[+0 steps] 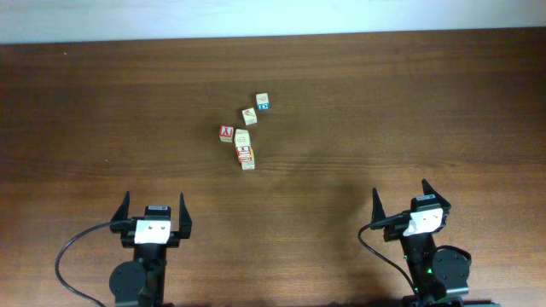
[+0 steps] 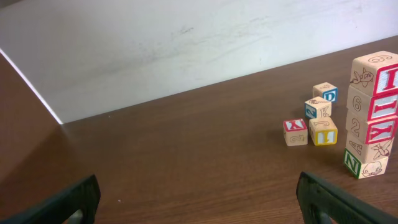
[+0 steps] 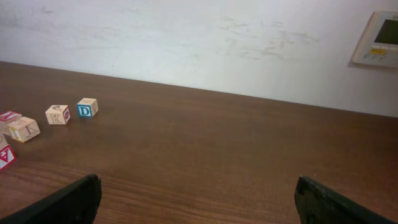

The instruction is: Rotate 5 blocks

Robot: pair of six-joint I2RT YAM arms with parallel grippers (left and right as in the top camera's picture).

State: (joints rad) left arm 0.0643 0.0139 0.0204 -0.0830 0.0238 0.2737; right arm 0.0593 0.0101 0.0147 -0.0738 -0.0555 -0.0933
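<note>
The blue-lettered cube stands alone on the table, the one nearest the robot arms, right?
Not nearest. The blue-lettered cube stands alone on the table, but it is the one farthest from the robot arms; the overhead view shows it.

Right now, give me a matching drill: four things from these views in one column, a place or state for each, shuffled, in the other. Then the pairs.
1 blue D cube
2 red-topped loose cube
3 green-lettered cube
4 left gripper

a bottom of the stack
b jaws open, empty
c farthest back in the overhead view
d leftmost cube in the overhead view

Pairs: 1-c, 2-d, 3-a, 4-b
</note>
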